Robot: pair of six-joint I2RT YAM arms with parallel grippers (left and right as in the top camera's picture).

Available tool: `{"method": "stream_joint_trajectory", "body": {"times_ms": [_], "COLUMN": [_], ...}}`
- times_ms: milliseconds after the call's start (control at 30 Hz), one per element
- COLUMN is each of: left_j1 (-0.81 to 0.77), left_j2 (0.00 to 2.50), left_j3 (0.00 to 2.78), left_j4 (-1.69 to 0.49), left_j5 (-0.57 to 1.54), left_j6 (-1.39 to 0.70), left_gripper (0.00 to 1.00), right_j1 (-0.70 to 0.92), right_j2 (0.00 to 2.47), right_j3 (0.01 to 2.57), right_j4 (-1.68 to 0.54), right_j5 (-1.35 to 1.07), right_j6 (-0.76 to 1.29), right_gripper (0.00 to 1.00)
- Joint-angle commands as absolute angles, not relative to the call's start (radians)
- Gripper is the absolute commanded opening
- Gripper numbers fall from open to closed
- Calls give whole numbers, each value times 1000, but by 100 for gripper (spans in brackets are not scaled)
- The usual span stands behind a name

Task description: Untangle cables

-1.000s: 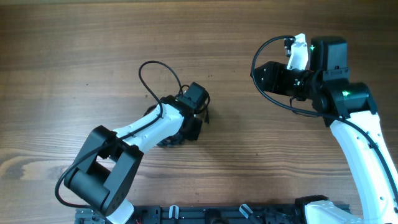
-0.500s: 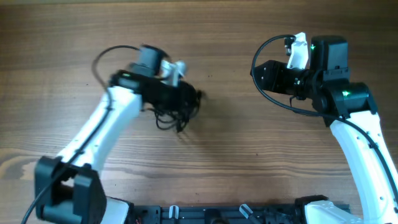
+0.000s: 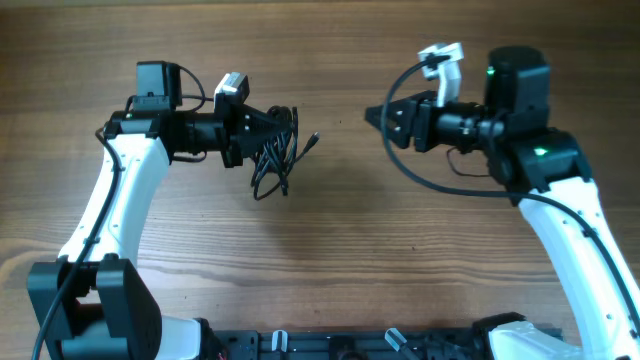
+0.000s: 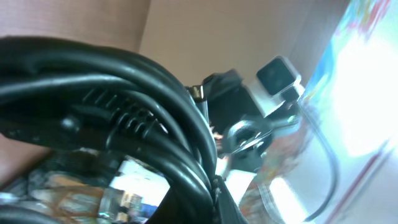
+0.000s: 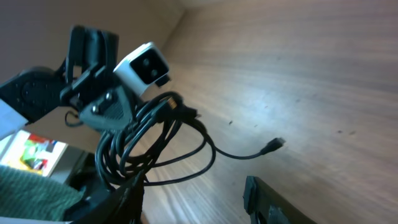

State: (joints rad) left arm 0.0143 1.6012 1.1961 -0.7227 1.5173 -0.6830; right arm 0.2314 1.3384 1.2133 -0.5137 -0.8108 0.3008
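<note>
So the left end effector (image 3: 262, 132) is clamped on the tangled bundle of thin black cables (image 3: 272, 160). The knot hangs from it over the left-middle of the brown wood-grain bench (image 3: 330, 250). One loose tail with a small plug end (image 3: 315, 138) sticks out toward the right arm. The right end effector (image 3: 375, 115) sits well apart from the bundle, fingers partly open, holding nothing. There's a colourful printed patch (image 5: 31, 152) at the edge of the right wrist view, too blurry to read.
</note>
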Motion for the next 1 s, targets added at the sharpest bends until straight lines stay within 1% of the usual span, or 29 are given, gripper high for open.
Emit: {"method": "stream_joint_trajectory", "body": {"times_ms": [0, 67, 100, 167, 300, 433, 500, 567, 633, 733, 800, 967], "left_j1": [17, 18, 19, 22, 39, 44, 44, 44, 44, 44, 44, 44], "left_j2": [1595, 1595, 1595, 1595, 1595, 1595, 1595, 1595, 1595, 1595, 1595, 1595], "left_j3": [1209, 1209, 1209, 1209, 1209, 1209, 1209, 1209, 1209, 1209, 1209, 1209], "left_j4": [-683, -677, -649, -591, -446, -322, -279, -260, -260, -260, -260, -259], "left_j5": [1577, 1567, 1557, 1556, 1554, 1551, 1540, 1528, 1528, 1529, 1529, 1529], "left_j6": [-1143, -1237, -1283, -1409, -1647, -1791, -1820, -1827, -1827, -1827, -1826, -1826], "left_gripper": [4, 4, 4, 4, 4, 4, 4, 4, 4, 4, 4, 4], "right_j1": [271, 288, 307, 339, 403, 438, 457, 488, 530, 577, 598, 625], "right_j2": [1399, 1418, 1428, 1435, 1452, 1481, 1487, 1487, 1489, 1489, 1489, 1505], "right_j3": [1230, 1230, 1230, 1230, 1230, 1229, 1229, 1229, 1229, 1229, 1229, 1229], "right_j4": [-490, -479, -453, -411, -377, -372, -356, -324, -291, -270, -239, -162], "right_j5": [-802, -809, -848, -881, -873, -866, -867, -866, -862, -781, -778, -759], "right_j6": [409, 475, 500, 496, 390, 326, 311, 269, 232, 235, 234, 238], "right_gripper": [53, 53, 52, 48, 44, 34, 29, 28, 29, 34, 35, 36]}}
